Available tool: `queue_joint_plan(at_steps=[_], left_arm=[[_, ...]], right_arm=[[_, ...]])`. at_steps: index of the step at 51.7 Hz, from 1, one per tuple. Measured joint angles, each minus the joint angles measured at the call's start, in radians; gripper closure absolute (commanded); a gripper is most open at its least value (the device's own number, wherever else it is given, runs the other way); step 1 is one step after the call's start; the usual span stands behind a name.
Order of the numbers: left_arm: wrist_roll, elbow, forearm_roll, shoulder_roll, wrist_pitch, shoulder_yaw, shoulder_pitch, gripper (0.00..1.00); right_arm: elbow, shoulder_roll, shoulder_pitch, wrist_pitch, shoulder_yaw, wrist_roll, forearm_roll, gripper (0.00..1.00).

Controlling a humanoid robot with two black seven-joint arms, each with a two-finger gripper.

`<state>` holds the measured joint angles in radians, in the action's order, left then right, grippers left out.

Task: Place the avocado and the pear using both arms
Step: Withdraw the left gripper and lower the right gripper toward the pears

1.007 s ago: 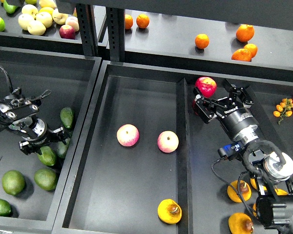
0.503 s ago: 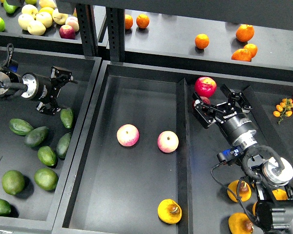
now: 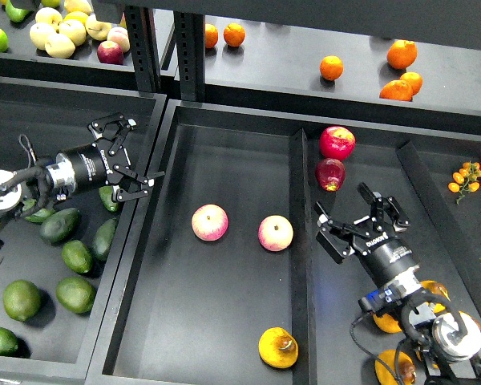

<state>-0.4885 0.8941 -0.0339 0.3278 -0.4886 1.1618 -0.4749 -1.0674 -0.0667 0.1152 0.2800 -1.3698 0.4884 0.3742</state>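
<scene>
Several green avocados (image 3: 61, 225) lie in the left bin. One golden pear (image 3: 278, 347) with a dark spot lies at the front of the middle bin. More pears (image 3: 387, 318) lie in the right bin under my right arm. My left gripper (image 3: 131, 158) is open and empty, held over the wall between the left and middle bins, right of the avocados. My right gripper (image 3: 355, 217) is open and empty over the right bin, behind the pears there and in front of a dark red apple (image 3: 330, 173).
Two pink-and-yellow apples (image 3: 210, 222) (image 3: 276, 233) lie mid middle bin. A red apple (image 3: 337, 142) sits at the back of the right bin. Oranges (image 3: 331, 67) and pale apples (image 3: 60, 36) lie on the back shelf. Upright posts (image 3: 144, 48) stand behind.
My left gripper has risen off the avocados, swung up and right to the bin wall, and stands open. My right gripper has pulled back toward me from the red apples, still open.
</scene>
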Motion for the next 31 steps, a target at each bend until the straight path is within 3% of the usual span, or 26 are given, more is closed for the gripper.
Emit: queue_joint_plan(at_steps=[15,23,31], left_arm=[[0.0,0.161,-0.001,-0.198,0.0,0.214,0.256,0.01],[0.0,0.216,-0.045,-0.308,0.0,0.279,0.366,0.01],[0.0,0.281,-0.068,-0.327,0.0,0.291,0.451,0.01]], right_arm=[[0.109,-0.137,-0.017,0.192,0.11,0.0,-0.002,0.0],[0.14,-0.218,-0.013,0.208,0.191,0.001,-0.007,0.0],[0.148,-0.299,0.006,0.209,0.267,0.0,-0.011,0.0]])
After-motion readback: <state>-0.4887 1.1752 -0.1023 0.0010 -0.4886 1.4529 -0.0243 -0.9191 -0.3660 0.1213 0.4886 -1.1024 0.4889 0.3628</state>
